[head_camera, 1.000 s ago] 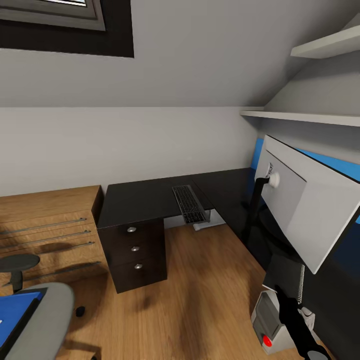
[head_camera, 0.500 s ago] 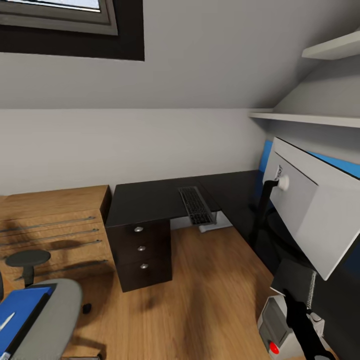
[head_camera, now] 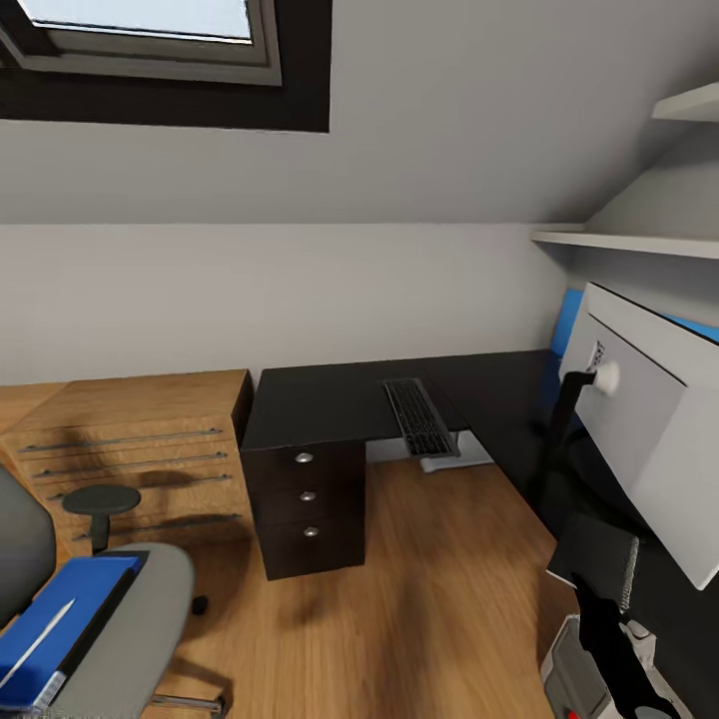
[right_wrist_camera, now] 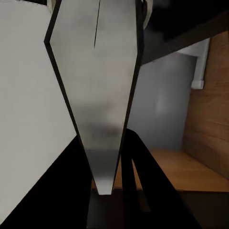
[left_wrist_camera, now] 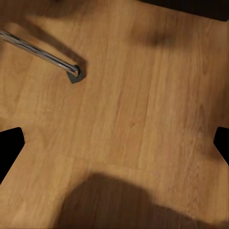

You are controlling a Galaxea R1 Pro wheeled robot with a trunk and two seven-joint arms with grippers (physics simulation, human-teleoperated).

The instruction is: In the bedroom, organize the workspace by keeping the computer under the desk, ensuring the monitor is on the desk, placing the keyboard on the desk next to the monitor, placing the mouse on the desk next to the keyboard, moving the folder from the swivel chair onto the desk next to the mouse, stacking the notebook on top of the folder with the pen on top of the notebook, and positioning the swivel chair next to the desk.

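Blue, thin flat folder (head_camera: 55,619) lies on the grey padded swivel chair (head_camera: 130,619); likely light and slippery, best pinched at an overhanging edge. Left gripper (left_wrist_camera: 114,143) gapes wide above floor; right gripper's (head_camera: 624,654) state I cannot tell.

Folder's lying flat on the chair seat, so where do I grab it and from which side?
Take the folder by its long edge near the front rim of the swivel chair seat, coming in low from the open floor side. It lies flat and thin, with a pen on top, so a level pinch seems safest.

One desk (head_camera: 330,399), one keyboard (head_camera: 419,416), one monitor (head_camera: 649,439), one swivel chair (head_camera: 120,619), one folder (head_camera: 60,624)
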